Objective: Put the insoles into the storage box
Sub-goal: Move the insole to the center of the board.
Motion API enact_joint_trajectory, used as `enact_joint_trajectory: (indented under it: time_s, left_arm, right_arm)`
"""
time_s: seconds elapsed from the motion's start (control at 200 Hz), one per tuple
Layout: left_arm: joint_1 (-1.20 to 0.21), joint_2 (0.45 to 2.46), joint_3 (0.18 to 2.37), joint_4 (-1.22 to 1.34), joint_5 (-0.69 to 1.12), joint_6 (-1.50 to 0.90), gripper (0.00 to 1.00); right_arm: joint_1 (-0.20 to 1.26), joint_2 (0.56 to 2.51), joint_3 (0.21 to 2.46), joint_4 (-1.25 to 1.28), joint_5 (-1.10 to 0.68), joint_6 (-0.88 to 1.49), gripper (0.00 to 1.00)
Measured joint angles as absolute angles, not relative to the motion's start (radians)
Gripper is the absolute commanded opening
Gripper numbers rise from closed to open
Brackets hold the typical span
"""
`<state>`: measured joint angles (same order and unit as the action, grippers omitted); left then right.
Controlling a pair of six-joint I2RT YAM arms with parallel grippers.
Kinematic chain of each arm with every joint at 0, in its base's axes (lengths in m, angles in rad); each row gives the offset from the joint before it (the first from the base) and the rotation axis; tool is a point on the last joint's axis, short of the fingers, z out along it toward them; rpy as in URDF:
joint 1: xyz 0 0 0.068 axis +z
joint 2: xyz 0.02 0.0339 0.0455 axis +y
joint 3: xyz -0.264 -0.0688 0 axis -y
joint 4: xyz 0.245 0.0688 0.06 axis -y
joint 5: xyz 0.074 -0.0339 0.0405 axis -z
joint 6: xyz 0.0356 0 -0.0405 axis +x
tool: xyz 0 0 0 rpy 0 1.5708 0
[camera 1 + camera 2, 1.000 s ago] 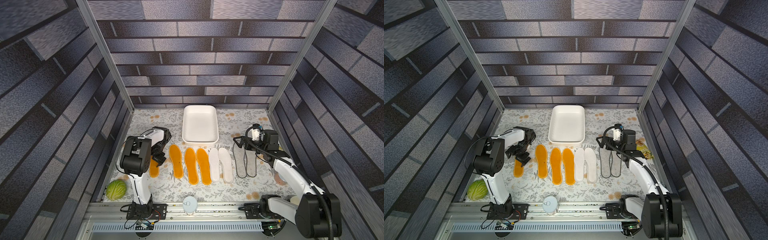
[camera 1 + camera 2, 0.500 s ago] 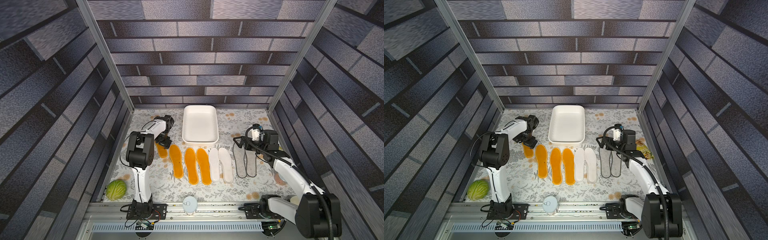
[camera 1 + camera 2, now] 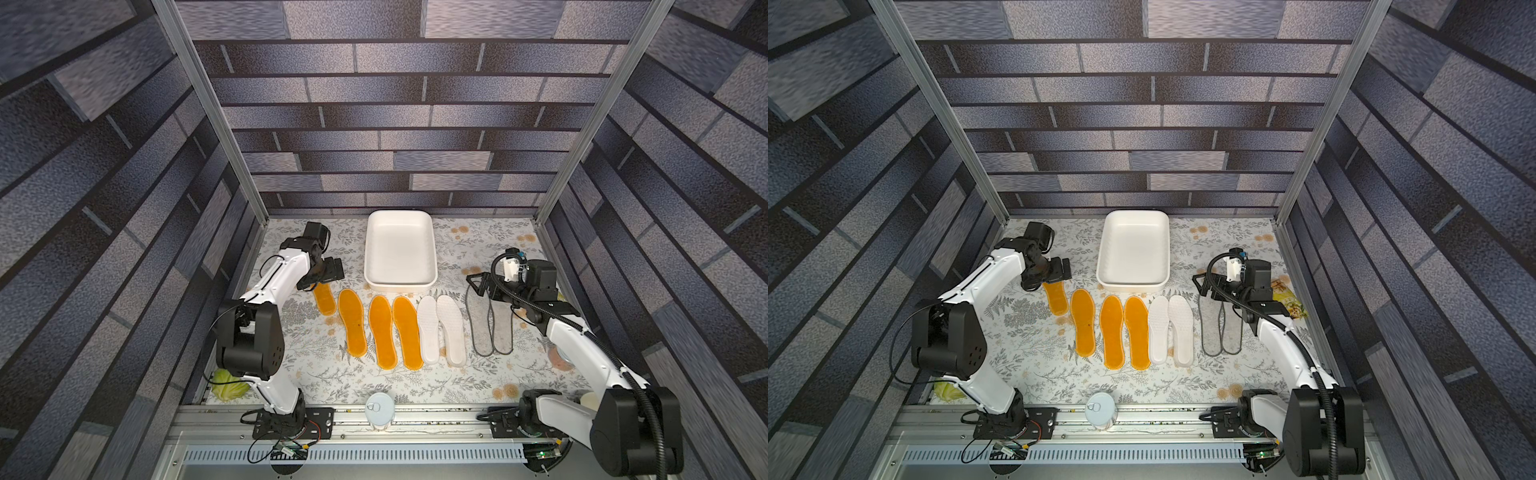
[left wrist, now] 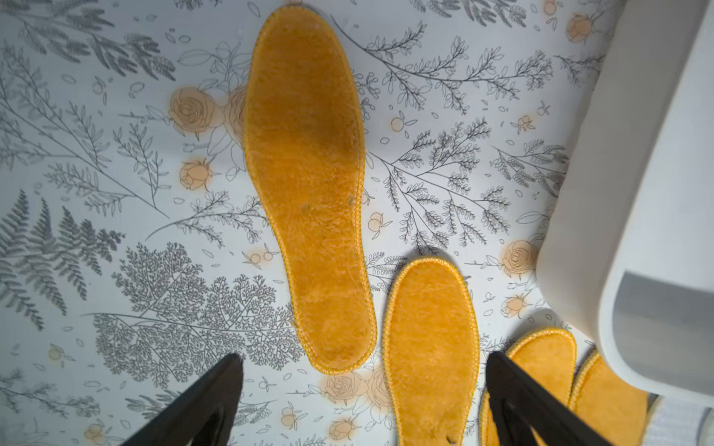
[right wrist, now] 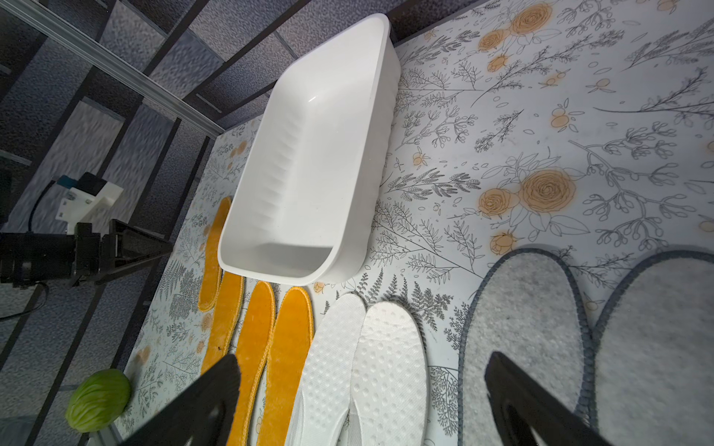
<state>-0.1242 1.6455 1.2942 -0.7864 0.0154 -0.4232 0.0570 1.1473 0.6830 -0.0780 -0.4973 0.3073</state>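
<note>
Left wrist: fuzzy orange insole [image 4: 305,185].

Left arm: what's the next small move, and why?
Probably move the left hand left and turn it to bring its fingers over the middle of the leftmost orange insole. Its jaws stand open and hold nothing. In the left wrist view that insole's end sits between the fingertips, and the insole lies flat on the table. The storage box beside it is empty, so no insole is in yet.
</note>
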Motion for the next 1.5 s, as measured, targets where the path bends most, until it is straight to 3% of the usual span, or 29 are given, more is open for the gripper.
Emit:
enact_joint_trajectory:
  time_s: [0.396,1.497]
  left_arm:
    - [-0.053,1.654,1.088,-0.627,0.107,-0.743,1.00]
    - [0.063,1.748,1.059,-0.410,0.292,-0.650,1.00]
  right_arm:
    - [0.057,1.160,0.683,-0.078,-0.504,0.319,1.00]
    - [0.124,1.122,0.680,-0.025,-0.591,0.409,1.00]
